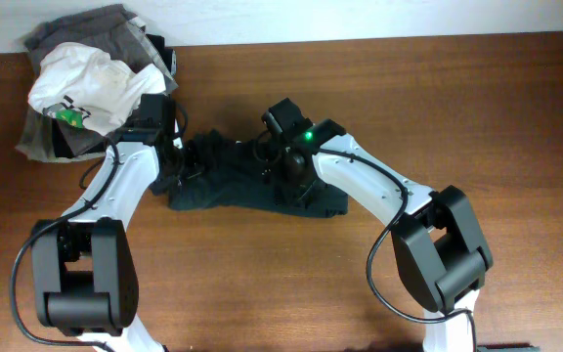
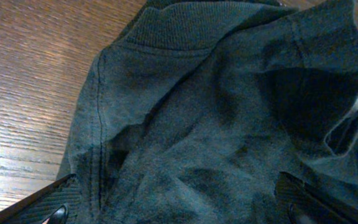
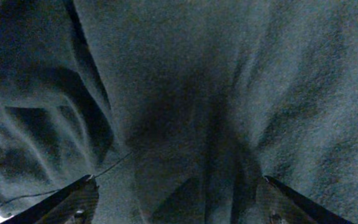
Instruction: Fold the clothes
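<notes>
The right claw (image 3: 179,208) stands wide, its two fingers (image 3: 73,202) far apart at the lower corners of its own view. Nothing is pinched between them. Dark cloth fills everything under them, very close, though I cannot tell whether the tips touch it. The left claw (image 2: 179,211) is also wide and holds nothing. It hangs over the left end of the same cloth, where a ribbed collar (image 2: 185,28) shows on the far side and bare wood lies to the left. That cloth is the T-shirt (image 1: 233,188), very dark teal-black and bunched into a rumpled strip. The strip runs left to right across the middle of the brown wooden table (image 1: 477,98). Both claws sit over it, the left claw at its left end and the right claw near its middle. At the far left corner, apart from the T-shirt, a crumpled white garment (image 1: 91,88) with a green mark lies on top of grey garments (image 1: 86,34).
</notes>
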### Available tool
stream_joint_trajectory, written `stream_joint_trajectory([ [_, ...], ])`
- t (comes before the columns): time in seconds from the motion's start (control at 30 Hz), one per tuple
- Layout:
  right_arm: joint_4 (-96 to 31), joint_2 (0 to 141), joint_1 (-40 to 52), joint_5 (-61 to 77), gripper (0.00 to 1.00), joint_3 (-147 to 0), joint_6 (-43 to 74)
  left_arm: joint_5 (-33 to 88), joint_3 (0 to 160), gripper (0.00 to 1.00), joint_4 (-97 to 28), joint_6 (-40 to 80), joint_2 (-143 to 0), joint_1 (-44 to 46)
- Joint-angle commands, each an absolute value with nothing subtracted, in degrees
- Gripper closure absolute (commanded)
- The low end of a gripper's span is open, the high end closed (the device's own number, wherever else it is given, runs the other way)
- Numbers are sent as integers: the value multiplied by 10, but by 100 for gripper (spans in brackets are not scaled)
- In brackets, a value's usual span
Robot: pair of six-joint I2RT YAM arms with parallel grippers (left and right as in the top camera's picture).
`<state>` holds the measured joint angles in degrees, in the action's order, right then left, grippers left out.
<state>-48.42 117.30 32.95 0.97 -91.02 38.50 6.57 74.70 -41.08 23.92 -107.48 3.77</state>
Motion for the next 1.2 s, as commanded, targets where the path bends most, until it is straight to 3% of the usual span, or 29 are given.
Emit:
stream_joint_trajectory([
  [0.0, -542, 1124, 309, -37, 15, -978, 368, 62, 752, 1, -413, 226, -1082, 36],
  [0.03, -559, 1116, 301, -36, 17, -995, 353, 62, 752, 1, -412, 226, -1082, 36],
  [0.07, -580, 1108, 291, -32, 28, -1011, 343, 62, 752, 1, -412, 226, -1082, 36],
  [0.1, -591, 1105, 284, -25, 49, -1013, 343, 62, 752, 1, -412, 226, -1082, 36],
  [0.17, -604, 1111, 280, -10, 77, -1007, 343, 62, 752, 1, -412, 226, -1082, 36],
  [0.27, -575, 1134, 289, 6, 93, -963, 344, 62, 752, 1, -412, 226, -1082, 36],
  [0.5, -444, 1176, 308, 148, 96, -839, 352, 62, 752, 1, -412, 226, -1082, 36],
  [0.77, -492, 1131, 299, 71, 96, -863, 356, 62, 758, 1, -425, 205, -1072, 32],
  [0.8, -512, 1116, 294, 51, 88, -882, 353, 62, 763, 2, -430, 193, -1063, 28],
  [0.83, -531, 1101, 287, 39, 73, -901, 340, 61, 769, 2, -434, 180, -1052, 24],
  [0.9, -565, 1079, 271, 36, 25, -937, 309, 61, 777, 2, -434, 160, -1032, 11],
  [0.97, -612, 1062, 253, 38, 7, -964, 282, 65, 782, 1, -433, 128, -1030, -14],
  [1.17, -661, 1054, 244, 38, 3, -967, 252, 192, 782, 1, -436, 35, -1076, -94],
])
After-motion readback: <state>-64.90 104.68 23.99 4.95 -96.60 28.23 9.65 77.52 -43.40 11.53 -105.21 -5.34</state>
